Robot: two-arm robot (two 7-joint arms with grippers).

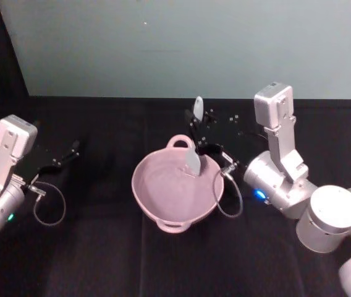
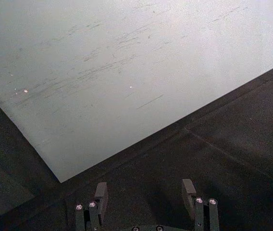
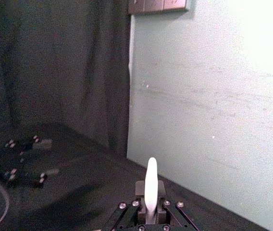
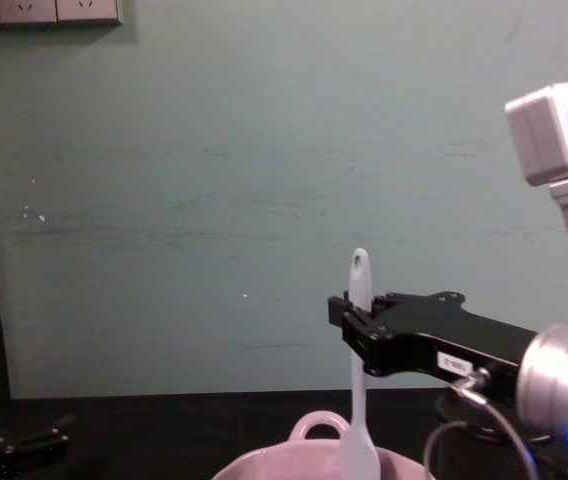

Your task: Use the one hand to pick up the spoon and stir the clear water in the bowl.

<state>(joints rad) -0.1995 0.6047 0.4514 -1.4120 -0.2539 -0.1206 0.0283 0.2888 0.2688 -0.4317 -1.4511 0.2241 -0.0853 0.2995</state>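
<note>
The pale pink bowl (image 1: pixel 163 192) sits at the table's middle, its loop handle (image 4: pixel 319 427) toward the wall. My right gripper (image 1: pixel 198 131) is shut on the white spoon (image 4: pixel 355 400), holding it upright by the handle over the bowl's far right side. The spoon's flat blade (image 1: pixel 193 163) hangs down inside the bowl, and its handle end with the hole (image 4: pixel 360 262) sticks up above the jaws. In the right wrist view the handle (image 3: pixel 150 185) rises between the shut fingers. My left gripper (image 1: pixel 70 150) rests open at the far left, low over the black cloth, with nothing between its fingers (image 2: pixel 101 192).
A black cloth (image 1: pixel 101 247) covers the table up to a pale green wall (image 1: pixel 181 43). Cables loop beside each wrist (image 1: pixel 231 198). Free room lies in front of the bowl and between the bowl and the left arm.
</note>
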